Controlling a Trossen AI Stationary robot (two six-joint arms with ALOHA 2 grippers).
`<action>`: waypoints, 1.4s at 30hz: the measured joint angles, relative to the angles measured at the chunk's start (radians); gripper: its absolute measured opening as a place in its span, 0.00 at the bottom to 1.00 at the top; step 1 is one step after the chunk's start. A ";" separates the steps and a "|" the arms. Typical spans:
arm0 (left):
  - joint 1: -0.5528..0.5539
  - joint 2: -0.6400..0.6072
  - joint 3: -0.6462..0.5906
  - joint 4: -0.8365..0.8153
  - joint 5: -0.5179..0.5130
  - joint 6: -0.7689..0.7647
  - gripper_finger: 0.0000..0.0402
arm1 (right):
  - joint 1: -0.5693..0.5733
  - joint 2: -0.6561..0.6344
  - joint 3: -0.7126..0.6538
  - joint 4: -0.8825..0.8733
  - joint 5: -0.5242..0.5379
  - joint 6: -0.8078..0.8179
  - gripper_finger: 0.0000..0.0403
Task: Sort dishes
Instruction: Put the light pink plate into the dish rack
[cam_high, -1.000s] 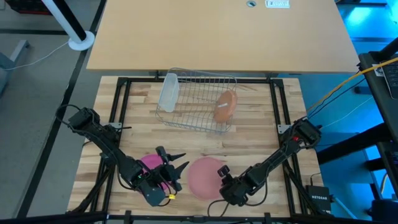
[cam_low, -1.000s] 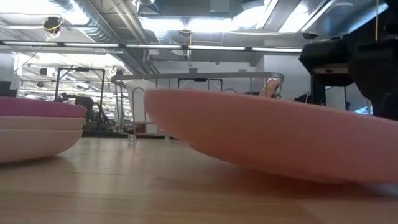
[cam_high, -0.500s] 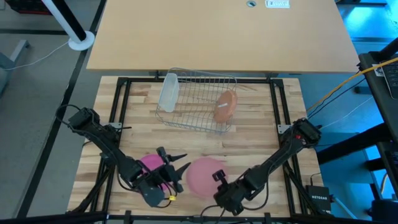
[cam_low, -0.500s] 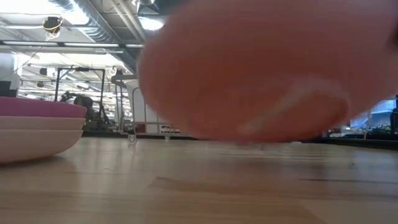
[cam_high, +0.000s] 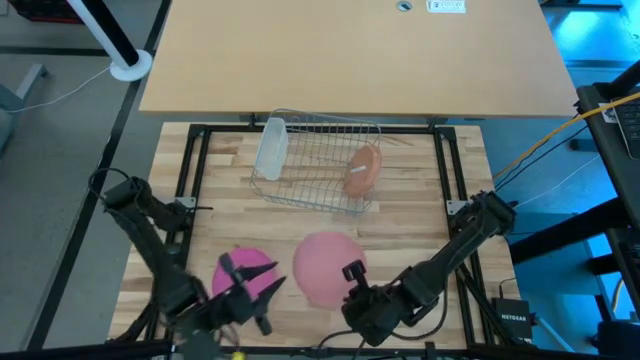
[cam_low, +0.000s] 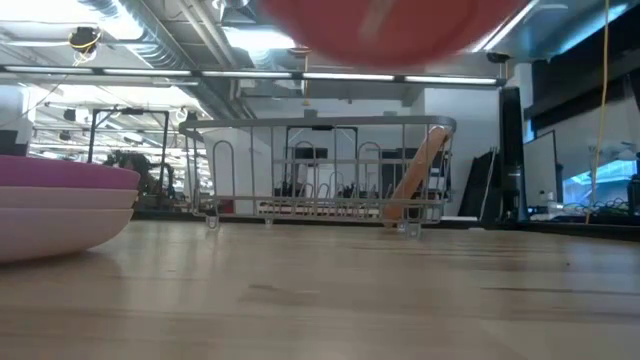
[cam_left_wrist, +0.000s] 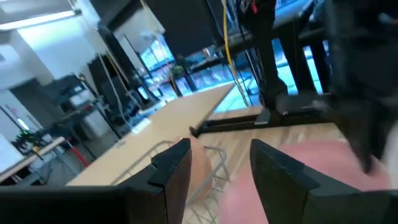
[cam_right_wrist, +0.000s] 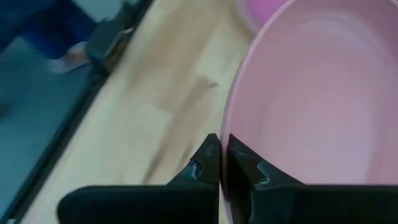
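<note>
Butcher-block table (cam_high: 420, 215) fills my overhead feed, with the wire rack (cam_high: 315, 160) at its far middle holding a tan-brown plate (cam_high: 362, 170) on edge and a whitish oblong dish. My right gripper (cam_right_wrist: 219, 163) is clenched on the rim of the pale pink plate (cam_high: 325, 268), which hangs clear of the wood at the near centre. Left of it, the magenta plate (cam_high: 248, 268) lies on the table beside my left gripper (cam_high: 248, 295), its jaws spread and holding nothing.
</note>
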 joint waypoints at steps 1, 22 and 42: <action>-0.018 0.000 0.004 -0.001 -0.011 0.004 0.39 | -0.004 0.000 0.037 -0.037 0.023 0.004 0.02; -0.025 0.000 0.011 -0.010 -0.014 -0.043 0.39 | -0.301 -0.296 0.456 -0.211 0.243 0.309 0.02; 0.006 0.001 0.011 -0.015 -0.013 -0.126 0.39 | -0.510 -0.528 0.455 -0.361 0.234 0.280 0.02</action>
